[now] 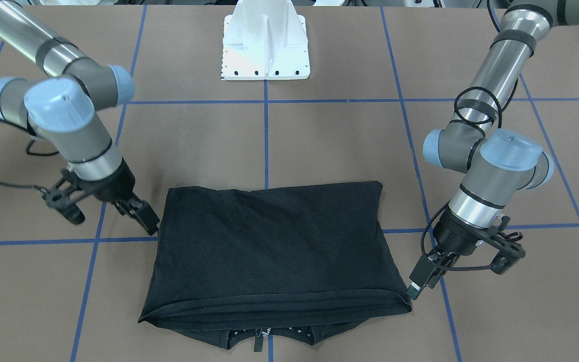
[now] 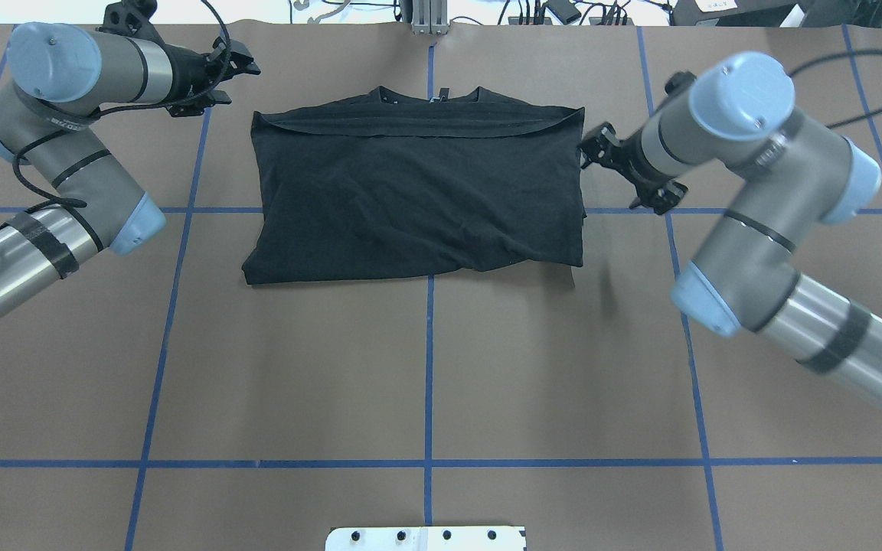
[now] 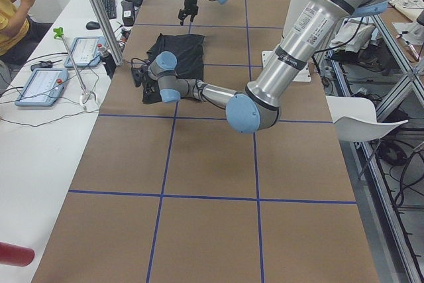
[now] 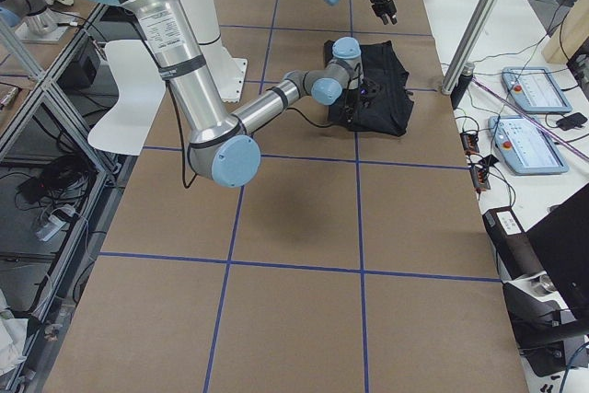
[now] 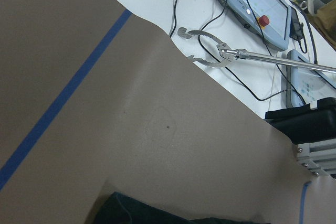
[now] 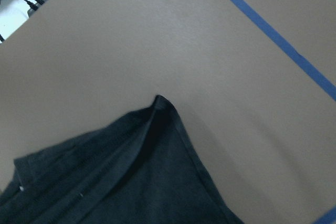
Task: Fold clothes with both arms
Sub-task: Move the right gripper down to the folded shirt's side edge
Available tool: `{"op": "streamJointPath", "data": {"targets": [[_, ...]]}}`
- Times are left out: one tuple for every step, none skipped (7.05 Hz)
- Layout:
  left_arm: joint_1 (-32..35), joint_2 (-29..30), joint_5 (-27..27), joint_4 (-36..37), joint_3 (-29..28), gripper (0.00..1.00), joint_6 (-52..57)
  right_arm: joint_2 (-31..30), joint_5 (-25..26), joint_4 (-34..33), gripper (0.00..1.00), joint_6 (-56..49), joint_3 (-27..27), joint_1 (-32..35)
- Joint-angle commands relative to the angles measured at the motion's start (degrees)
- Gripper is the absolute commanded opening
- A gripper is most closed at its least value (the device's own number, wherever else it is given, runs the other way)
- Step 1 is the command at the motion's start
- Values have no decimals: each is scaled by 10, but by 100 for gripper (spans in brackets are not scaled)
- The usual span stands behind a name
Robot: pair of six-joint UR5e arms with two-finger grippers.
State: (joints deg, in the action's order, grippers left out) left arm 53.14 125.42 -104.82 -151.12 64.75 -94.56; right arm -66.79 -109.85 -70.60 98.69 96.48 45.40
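Black T-shirt [image 6: 131,171] folded corner on brown table [image 6: 131,40]; blue tape line [image 6: 273,40] beyond.

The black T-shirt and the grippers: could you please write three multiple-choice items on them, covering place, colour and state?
1. Where are the left gripper and right gripper? A. one at each side of the T-shirt; B. both over its middle; C. both at one side.
2. What colour are the tape lines on the table? A. red; B. blue; C. yellow.
3. How is the T-shirt? A. hanging from a gripper; B. balled up; C. folded, lying flat.
Key: 1 A, they flank the cloth; 2 B, blue lines cross the brown surface; 3 C, its layers lie flat, one over another.
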Motion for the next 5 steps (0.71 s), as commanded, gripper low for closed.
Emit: {"op": "streamJointPath", "data": {"targets": [[-4, -5, 1, 3, 23, 76, 1, -47, 29, 1, 100, 34, 60, -48], [-4, -6, 1, 5, 24, 76, 1, -46, 78, 1, 99, 41, 53, -91], [-5, -6, 1, 5, 24, 76, 0, -44, 86, 1, 96, 41, 51, -98], [-5, -6, 2, 5, 24, 76, 0, -40, 88, 0, 96, 41, 44, -111], [-5, -6, 2, 6, 24, 76, 0, -39, 87, 0, 92, 41, 42, -116]]}}
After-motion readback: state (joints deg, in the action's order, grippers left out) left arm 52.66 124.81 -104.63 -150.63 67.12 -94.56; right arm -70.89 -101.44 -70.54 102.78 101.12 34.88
